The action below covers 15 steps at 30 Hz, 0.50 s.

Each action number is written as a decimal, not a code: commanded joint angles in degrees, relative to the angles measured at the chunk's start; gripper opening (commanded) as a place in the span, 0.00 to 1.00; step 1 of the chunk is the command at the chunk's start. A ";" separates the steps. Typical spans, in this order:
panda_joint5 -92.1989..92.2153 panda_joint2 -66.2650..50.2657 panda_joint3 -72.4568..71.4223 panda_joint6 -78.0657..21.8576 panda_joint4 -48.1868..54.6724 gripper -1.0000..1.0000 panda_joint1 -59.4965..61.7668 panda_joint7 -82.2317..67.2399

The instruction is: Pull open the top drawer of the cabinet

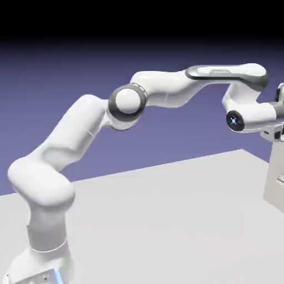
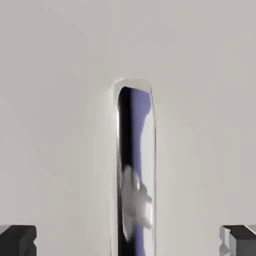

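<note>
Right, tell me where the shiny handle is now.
In the hand view, the handle runs from mid-picture to the bottom edge, between the two finger tips, against the pale front.

- A simulated robot scene, rendered before a plain blue-violet backdrop (image 1: 166, 144) fading to black above
- Smooth, pale grey flat tabletop (image 1: 155, 222)
- White jointed robot arm (image 1: 77, 130) with dark grey rings
- Beige boxy cabinet (image 1: 274, 186), partly cut off

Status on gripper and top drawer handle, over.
Gripper open, a fingertip either side of the shiny handle. Handle not gripped. Nothing seen between fingertips and handle.
</note>
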<state>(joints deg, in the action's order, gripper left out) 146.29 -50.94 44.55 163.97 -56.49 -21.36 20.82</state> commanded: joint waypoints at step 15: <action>-3.46 -6.74 1.09 2.68 9.79 0.00 2.77 8.19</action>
<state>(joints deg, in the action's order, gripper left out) 142.81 -57.67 45.66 166.64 -46.69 -18.59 29.05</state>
